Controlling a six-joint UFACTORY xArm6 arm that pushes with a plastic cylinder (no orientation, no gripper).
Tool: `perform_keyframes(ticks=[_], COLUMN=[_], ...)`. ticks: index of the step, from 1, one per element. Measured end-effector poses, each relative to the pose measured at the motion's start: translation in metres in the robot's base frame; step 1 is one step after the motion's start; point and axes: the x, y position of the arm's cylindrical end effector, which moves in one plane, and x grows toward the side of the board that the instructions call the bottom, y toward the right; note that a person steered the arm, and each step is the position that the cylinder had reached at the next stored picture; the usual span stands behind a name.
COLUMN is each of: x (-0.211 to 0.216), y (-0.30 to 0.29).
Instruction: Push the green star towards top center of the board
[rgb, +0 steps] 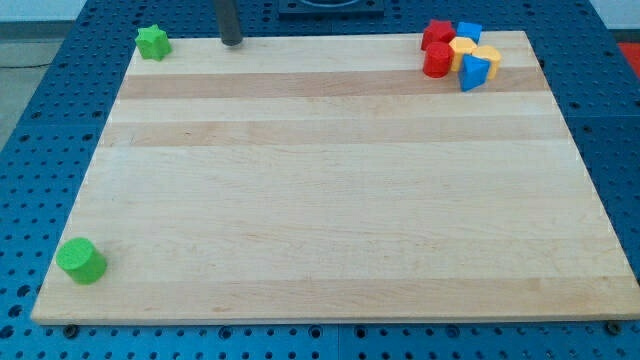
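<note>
The green star (152, 42) lies at the top left corner of the wooden board (330, 190). My tip (231, 43) touches the board's top edge, a short way to the right of the star and apart from it. The rod rises straight up out of the view's top.
A green cylinder (81, 260) sits at the board's bottom left corner. At the top right is a tight cluster: two red blocks (437, 50), two blue blocks (474, 72) and two yellow blocks (464, 48). A blue perforated table (40, 120) surrounds the board.
</note>
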Motion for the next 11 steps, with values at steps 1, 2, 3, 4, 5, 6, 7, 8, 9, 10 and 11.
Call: perform_keyframes(ticks=[1,2,3,4,5,6,7,8,9,10,11], x=[0.034,0.065,0.072,0.071,0.003,-0.001,-0.001,-0.001,0.000,0.024,0.039], y=[0.007,-0.059,-0.141,-0.145,-0.145,-0.144,-0.140,-0.116,-0.101,-0.059,-0.042])
